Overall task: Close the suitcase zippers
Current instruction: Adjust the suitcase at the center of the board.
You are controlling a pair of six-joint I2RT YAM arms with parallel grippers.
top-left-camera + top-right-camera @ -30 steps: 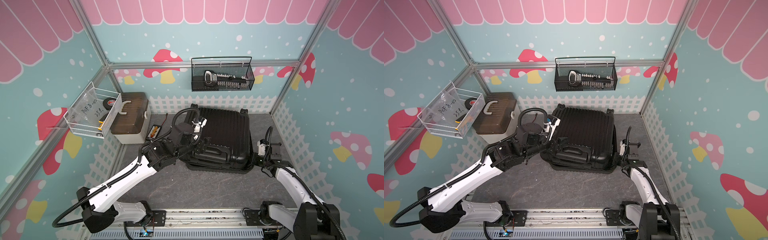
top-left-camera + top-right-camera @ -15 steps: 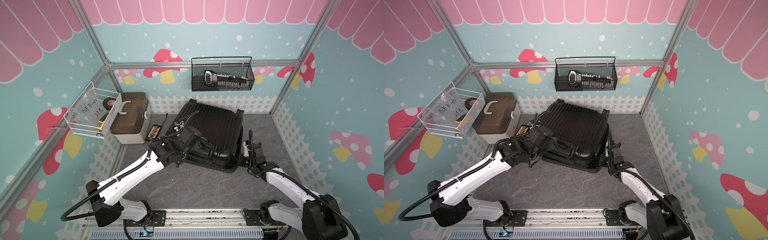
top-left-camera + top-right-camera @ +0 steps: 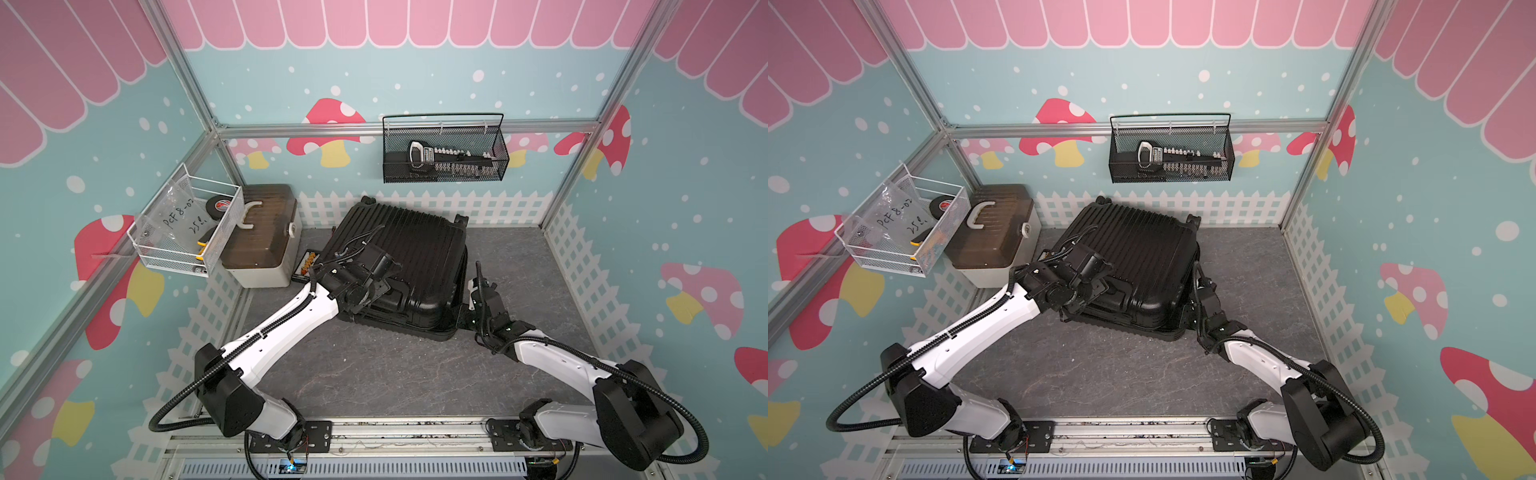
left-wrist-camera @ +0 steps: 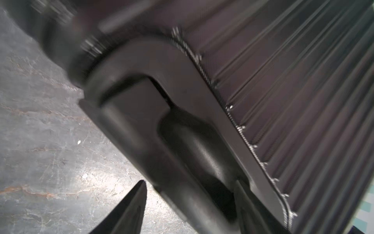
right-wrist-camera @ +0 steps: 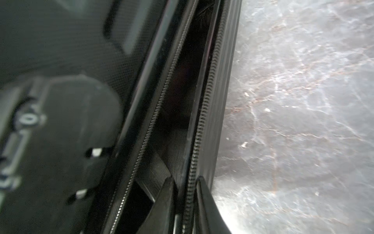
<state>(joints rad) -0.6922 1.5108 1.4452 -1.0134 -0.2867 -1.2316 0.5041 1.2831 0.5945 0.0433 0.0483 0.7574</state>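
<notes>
The black ribbed suitcase (image 3: 409,249) (image 3: 1142,245) lies flat on the grey floor, turned at an angle. My left gripper (image 3: 386,286) (image 4: 190,182) is over its near-left edge. It stands open astride the suitcase's handle (image 4: 131,131), with floor showing between one finger and the bar. My right gripper (image 3: 462,318) (image 5: 184,180) is at the near-right corner, shut on the lower edge of the zippers (image 5: 206,101). The seam there gapes: the upper track (image 5: 162,97) stands apart from the lower, with dark lining between. No pull tab shows.
A white box with a brown lid (image 3: 262,237) stands left of the suitcase, with a small black item (image 3: 305,266) between them. A wire basket (image 3: 187,228) hangs on the left wall and a black mesh basket (image 3: 444,153) on the back wall. White picket walls ring the floor.
The suitcase has slid to the left and turned a little. Both arms have moved left with it, the left at the handle and the right at the near-right rim.
</notes>
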